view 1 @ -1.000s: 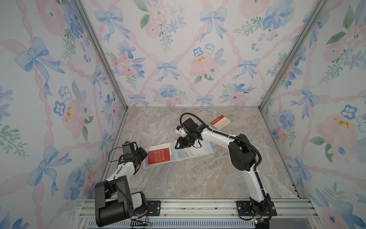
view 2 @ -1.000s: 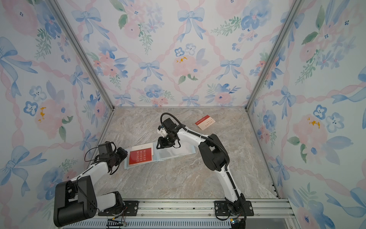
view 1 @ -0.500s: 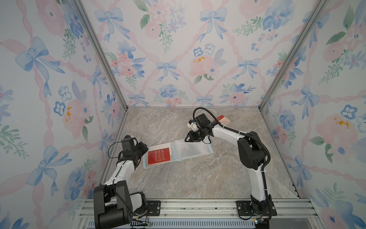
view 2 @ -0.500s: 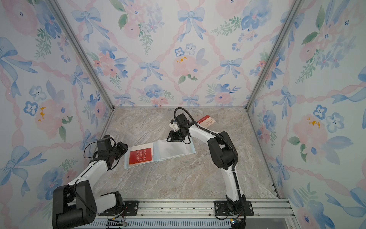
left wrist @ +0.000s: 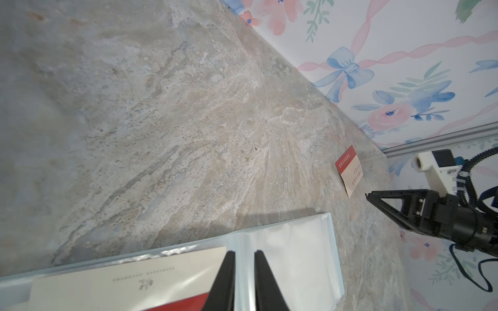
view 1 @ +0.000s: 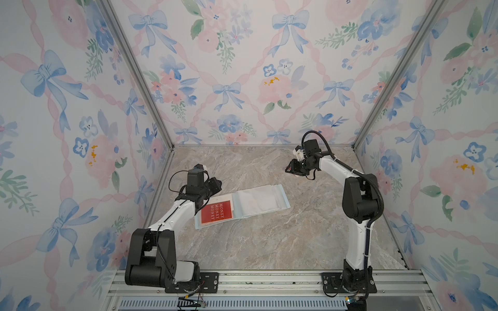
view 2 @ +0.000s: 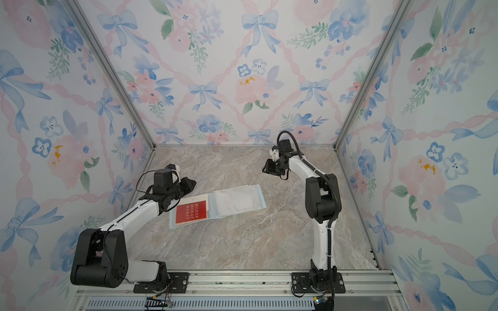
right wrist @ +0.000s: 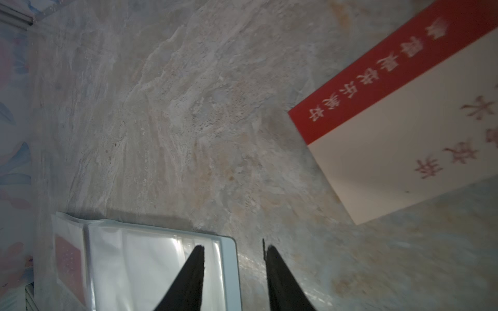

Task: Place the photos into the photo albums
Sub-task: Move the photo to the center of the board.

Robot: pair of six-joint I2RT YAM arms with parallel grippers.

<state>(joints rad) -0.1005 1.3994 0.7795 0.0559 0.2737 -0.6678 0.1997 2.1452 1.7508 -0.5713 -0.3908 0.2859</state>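
Both top views: pale blue photo album (view 1: 258,200) open flat on tabletop (view 1: 269,242), red MONEY card (view 1: 217,212) in page nearer left arm (view 1: 177,212); right fingers (view 1: 293,169) raised, well apart from album.
Left wrist: left fingers (left wrist: 225,285) narrowly parted, empty, above album (left wrist: 296,242); red-and-cream card (left wrist: 349,171) loose on tabletop beyond.
Right wrist: right fingers (right wrist: 188,280) apart, empty; red-and-cream card (right wrist: 404,134) near.

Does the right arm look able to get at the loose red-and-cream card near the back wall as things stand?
Probably yes. The right gripper hovers open and empty close to the card, which lies flat and alone on the table, with nothing between them. Pinching so flat a card may be tricky.
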